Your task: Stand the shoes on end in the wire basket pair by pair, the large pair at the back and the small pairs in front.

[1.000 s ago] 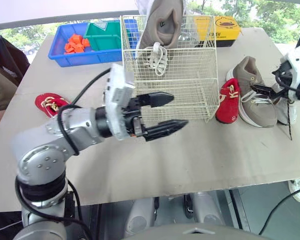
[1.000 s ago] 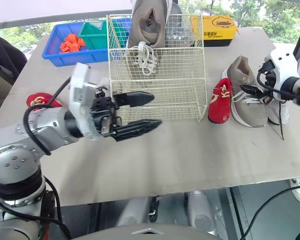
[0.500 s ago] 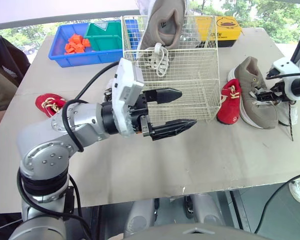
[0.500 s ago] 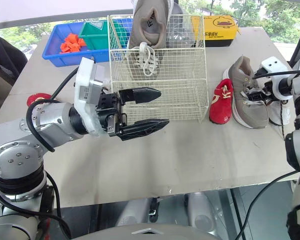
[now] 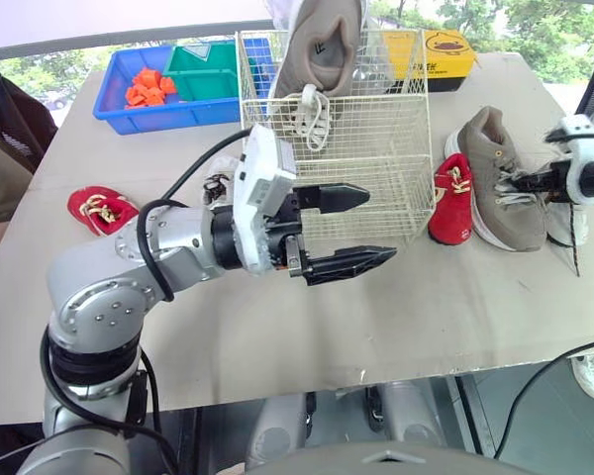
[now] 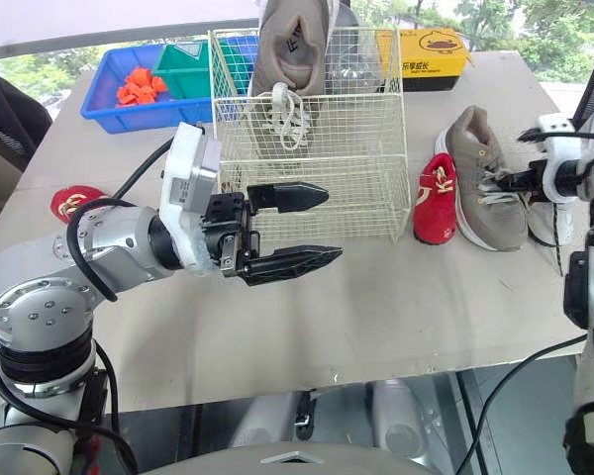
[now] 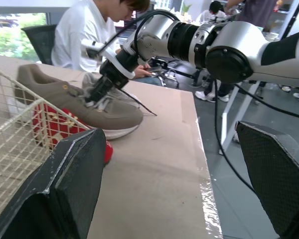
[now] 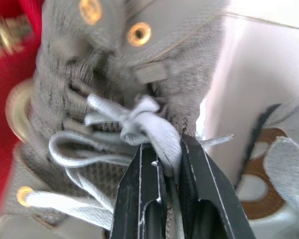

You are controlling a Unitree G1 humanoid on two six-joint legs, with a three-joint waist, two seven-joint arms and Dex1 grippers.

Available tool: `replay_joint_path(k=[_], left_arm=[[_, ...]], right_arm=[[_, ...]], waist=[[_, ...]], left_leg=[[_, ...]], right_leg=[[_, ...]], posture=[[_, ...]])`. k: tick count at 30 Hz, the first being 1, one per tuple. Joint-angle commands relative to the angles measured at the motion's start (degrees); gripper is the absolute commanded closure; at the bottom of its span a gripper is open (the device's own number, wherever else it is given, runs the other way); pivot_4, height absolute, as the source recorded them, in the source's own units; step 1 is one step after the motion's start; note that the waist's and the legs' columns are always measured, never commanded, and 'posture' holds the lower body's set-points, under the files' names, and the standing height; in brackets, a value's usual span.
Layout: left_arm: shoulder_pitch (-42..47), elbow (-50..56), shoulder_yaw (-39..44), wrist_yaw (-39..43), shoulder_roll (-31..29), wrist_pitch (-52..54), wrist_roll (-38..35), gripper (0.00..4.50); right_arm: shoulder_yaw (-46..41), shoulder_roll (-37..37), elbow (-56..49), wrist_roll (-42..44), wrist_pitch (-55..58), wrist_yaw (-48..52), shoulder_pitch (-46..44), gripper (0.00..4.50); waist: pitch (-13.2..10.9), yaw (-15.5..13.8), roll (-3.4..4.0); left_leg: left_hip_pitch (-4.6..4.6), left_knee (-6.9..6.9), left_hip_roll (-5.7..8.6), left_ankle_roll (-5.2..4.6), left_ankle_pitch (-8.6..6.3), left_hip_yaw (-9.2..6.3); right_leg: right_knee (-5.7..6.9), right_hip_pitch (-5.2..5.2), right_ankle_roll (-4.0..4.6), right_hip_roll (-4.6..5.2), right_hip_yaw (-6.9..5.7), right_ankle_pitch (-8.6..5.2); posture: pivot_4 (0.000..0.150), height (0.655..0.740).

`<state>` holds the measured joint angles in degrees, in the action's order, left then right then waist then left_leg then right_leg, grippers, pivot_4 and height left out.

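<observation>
Your left gripper (image 5: 380,226) is hanging with its fingers spread wide, gripping nothing. The wire basket (image 5: 376,163) is sitting just beyond its upper finger; I can't tell if they're touching. The upright tan shoe (image 5: 322,45) is already standing on end at the back of the basket. The flat tan shoe (image 5: 495,176) is lying on the table (image 5: 416,317), well past the left fingertips. A small red shoe (image 5: 452,198) is lying between it and the basket wall.

Your right gripper (image 8: 169,149) is pinching narrow on that flat shoe's lace (image 8: 139,117). The right wrist view is showing the lace loop running between the two black fingers, while the head views are giving you just fingertips meeting the shoe's top. The left wrist view is giving the side-on angle: right fingers resting on the laces, sole flat on the table, and a seated person (image 7: 97,35) behind. The head views are adding a second red shoe (image 5: 99,210), lying back behind the left wrist.
</observation>
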<state>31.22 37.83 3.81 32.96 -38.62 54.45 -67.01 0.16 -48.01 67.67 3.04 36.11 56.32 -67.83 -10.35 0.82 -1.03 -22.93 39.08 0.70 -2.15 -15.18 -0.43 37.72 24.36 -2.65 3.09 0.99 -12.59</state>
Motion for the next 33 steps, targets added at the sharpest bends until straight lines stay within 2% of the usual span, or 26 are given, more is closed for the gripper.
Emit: replay_joint_path(k=[1,5,8,10,13,17,21,24,29,33], left_arm=[[1.64,-1.29,-0.27,1.98,0.27,-1.22,-0.67,0.0],[2.71,-3.58,-0.61,3.27,1.28,-1.77,-0.22,0.0],[3.22,-5.49,-0.29,2.81,2.49,-2.47,0.29,0.0],[3.06,-6.0,-0.26,2.94,2.79,-2.73,0.75,0.0],[2.81,-6.29,0.05,2.01,3.37,-3.41,1.44,0.0],[2.18,-5.74,1.06,-0.02,3.83,-4.43,2.47,0.0],[0.26,-3.71,5.07,-3.95,5.27,-7.55,2.25,0.0],[-2.86,-1.4,7.85,-5.52,5.33,-9.61,2.38,0.0],[-8.49,2.94,10.34,-9.53,5.01,-11.48,2.5,0.0],[-13.09,6.49,12.15,-11.94,4.23,-13.04,2.92,0.0]], right_arm=[[-12.59,-4.11,-22.34,9.52,6.0,-2.05,7.11,4.43],[-26.7,-1.97,-52.06,17.2,15.75,-10.41,19.51,4.43],[-33.44,2.53,-67.39,22.82,20.1,-17.07,20.86,4.43],[-34.98,6.55,-73.8,25.87,19.63,-20.99,18.83,4.43],[-34.14,13.01,-77.73,29.4,17.75,-26.26,13.36,4.43],[-27.5,20.85,-75.07,26.13,9.87,-33.18,6.29,4.43],[-16.33,29.38,-67.14,16.69,-9.45,-35.72,4.2,4.43],[-13.77,35.78,-59.88,14.18,-20.82,-38.04,2.44,4.43],[-11.14,39.78,-46.76,8.89,-37.86,-41.15,-0.88,4.43],[-11.21,41.13,-39.22,8.06,-45.91,-42.4,-3.28,4.43]], waist=[[-0.04,-0.26,0.07],[-0.05,-0.39,0.12],[-0.06,0.13,0.15],[-0.06,0.36,0.16],[-0.06,0.79,0.17],[-0.06,1.11,0.17],[-0.05,1.2,0.15],[-0.05,1.34,0.15],[-0.05,1.15,0.15],[-0.05,1.41,0.14]], left_leg=[[-0.05,0.0,0.0,-0.08,-0.04,-0.05],[-0.18,-0.02,0.0,-0.14,-0.08,-0.17],[-0.15,-0.02,-0.01,-0.15,-0.08,-0.12],[-0.03,-0.02,-0.02,-0.16,-0.09,0.02],[0.05,-0.01,-0.09,-0.16,-0.09,0.07],[0.06,0.01,-0.11,-0.16,-0.09,0.07],[0.03,0.01,-0.1,-0.13,-0.08,0.07],[-0.07,-0.03,-0.1,0.11,0.06,0.09],[-0.58,-0.11,-0.08,0.18,0.1,-0.02],[-0.85,-0.07,-0.04,0.23,0.13,0.0]], right_leg=[[0.0,0.01,0.0,0.02,0.0,0.0],[0.0,0.08,-0.02,0.0,-0.09,0.0],[0.07,0.12,-0.04,-0.07,-0.14,0.0],[0.15,0.12,-0.04,-0.09,-0.02,0.0],[0.19,0.11,-0.04,-0.18,0.02,0.0],[0.23,0.11,-0.03,-0.22,0.05,0.0],[0.19,0.12,-0.03,-0.19,0.05,0.0],[0.17,0.25,-0.03,-0.15,0.05,0.01],[0.18,0.79,-0.03,-0.05,-0.04,0.02],[0.23,1.07,-0.07,-0.03,0.0,0.06]], posture=[[0.15,0.74],[0.15,0.74],[0.15,0.74],[0.15,0.74],[0.15,0.74],[0.15,0.74],[0.15,0.74],[0.15,0.74],[0.15,0.74],[0.15,0.74]])
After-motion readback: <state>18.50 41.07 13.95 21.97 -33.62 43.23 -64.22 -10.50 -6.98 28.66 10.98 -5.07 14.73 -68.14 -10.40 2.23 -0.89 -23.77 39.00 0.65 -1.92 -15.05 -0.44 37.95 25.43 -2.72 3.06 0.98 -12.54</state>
